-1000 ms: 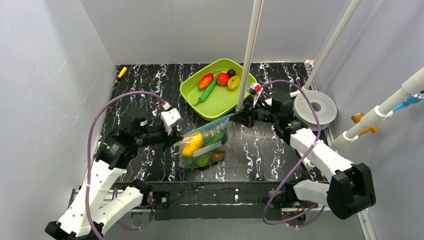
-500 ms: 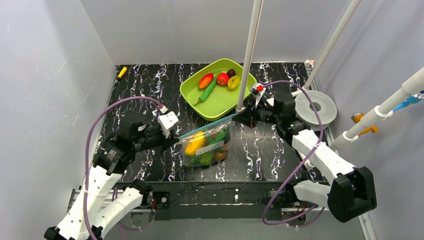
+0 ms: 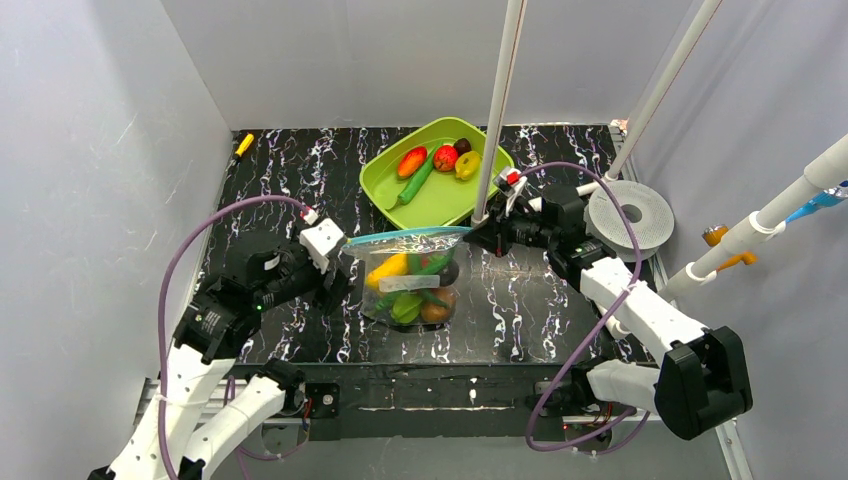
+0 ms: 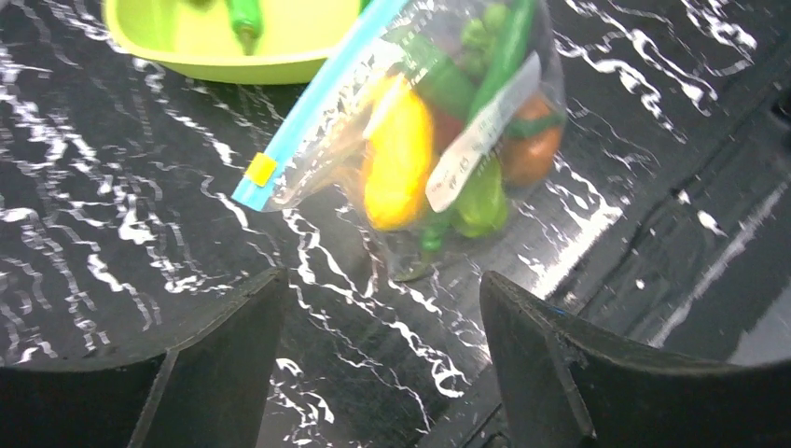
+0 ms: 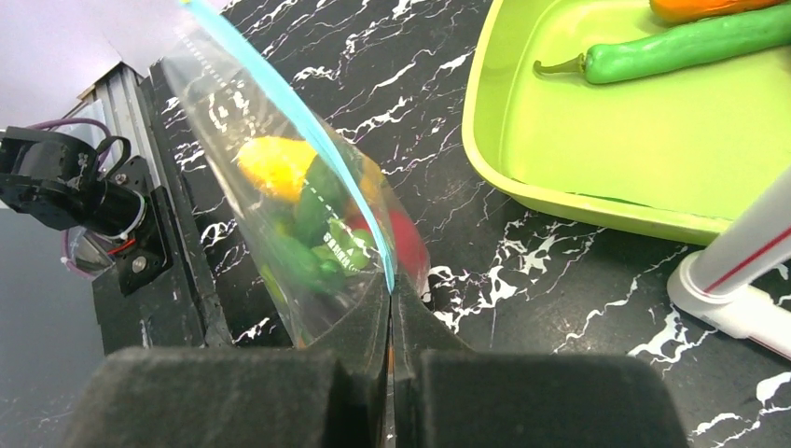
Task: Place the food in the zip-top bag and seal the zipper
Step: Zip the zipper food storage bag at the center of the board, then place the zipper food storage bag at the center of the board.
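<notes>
1. At centre of the top view, zip-top bag [image 3: 408, 290] hangs from its top edge. Its belly w/ white label sits low over the black marbled table [image 3: 280, 170] (touching or just clear, can't tell).
2. Along the bag's top runs the zipper [image 3: 410, 234], left to right across mid-frame. A small yellow slider tab [image 4: 261, 169] sits at its left end in the left wrist view. Can't tell whether the track is pressed closed along its length.
3. On that strip's right end the right gripper [image 5: 392, 297] is clenched, fingers flat together w/ the teal edge pinched between. Just left of the bag, the left gripper [image 4: 373, 373] is released: fingers wide apart, nothing between, clear of the plastic.
4. Inside the bag, food [image 3: 390, 270] shows as one yellow pc, several green, and an orange-brown one at lower right. They overlap, so no firm count.
5. Progress, my read: part done. Some pcs are bagged, but others lie in the lime-green tray [image 3: 455, 200] at upper centre. Loading looks unfinished and sealing is left, or at least unconfirmed.
6. Counts: 1 bag, 1 tray, 2 grippers. Tray holds 5 pcs: red-orange pc [image 3: 411, 161], long green chili [image 3: 418, 180], red pc [image 3: 446, 157], dark brown pc [image 3: 462, 145], yellow-green pc [image 3: 467, 165].
7. Further out: 1 white roll [image 3: 610, 228] at right edge, 1 small yellow item [image 3: 244, 144] at upper left.
</notes>
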